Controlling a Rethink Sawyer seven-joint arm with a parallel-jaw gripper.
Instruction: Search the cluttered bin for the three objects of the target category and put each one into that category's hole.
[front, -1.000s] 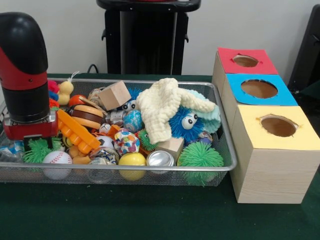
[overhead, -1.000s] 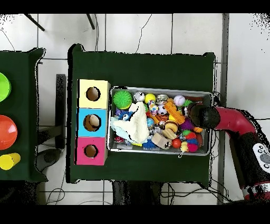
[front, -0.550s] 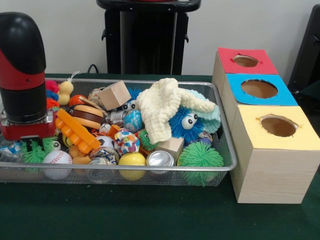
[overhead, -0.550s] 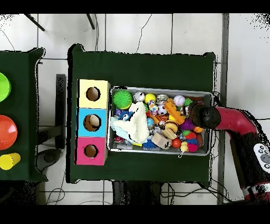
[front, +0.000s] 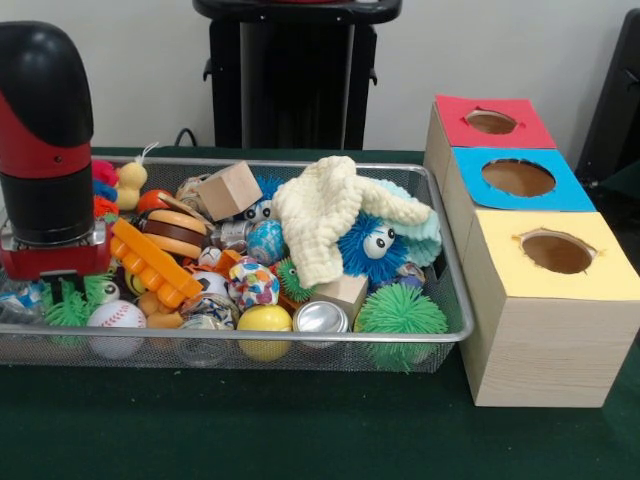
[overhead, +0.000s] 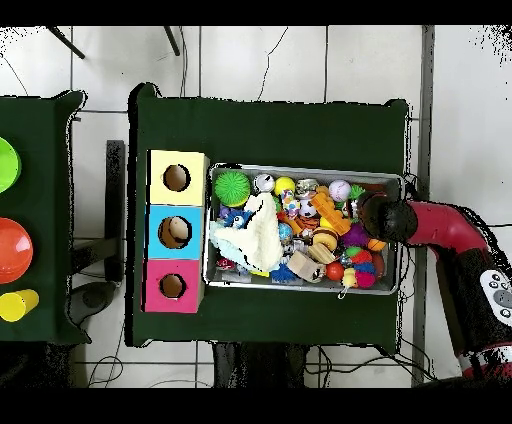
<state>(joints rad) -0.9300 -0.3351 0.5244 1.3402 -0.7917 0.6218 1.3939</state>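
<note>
Currently gripper (front: 68, 292) sits low at the bin's (front: 300, 345) end; fingers dip into green spiky ball (front: 72, 306) beside baseball (front: 114, 316), grasp unclear. Barely shifted since earlier.

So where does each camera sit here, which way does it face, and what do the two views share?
Front view: across the table, raised and tilted down, facing the wire bin and three boxes; the red and black arm comes down at the picture's left.
Overhead view: above the table, looking straight down; the arm enters from the right.
Shared: bin, boxes, cream cloth, green spiky ball. Whether the tool holds anything can't be told.
</note>
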